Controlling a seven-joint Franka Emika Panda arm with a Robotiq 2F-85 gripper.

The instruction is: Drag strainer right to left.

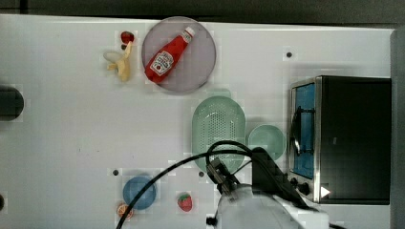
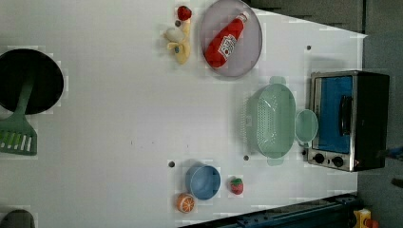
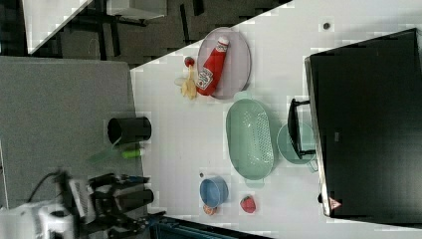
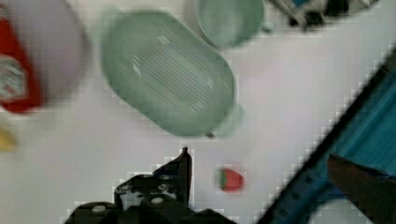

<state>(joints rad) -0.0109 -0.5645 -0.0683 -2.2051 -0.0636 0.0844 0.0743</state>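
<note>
The strainer (image 4: pixel 168 91) lies just beyond the gripper (image 4: pixel 184 161), whose fingers are spread; its long axis points toward the gripper

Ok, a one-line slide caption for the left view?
Green strainer sits untouched between a ketchup plate and toaster oven, cup beside it.

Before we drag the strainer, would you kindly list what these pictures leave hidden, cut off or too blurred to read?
- Strainer: in the top view, its near end is covered by the arm and cable.
- Cup: in the right view, the oven's door handle crosses it.
- Ketchup bottle: in the wrist view, cut off by the picture edge, label blurred.
- Tool: in the wrist view, two dark fingers show; the rest is cut off.
</note>
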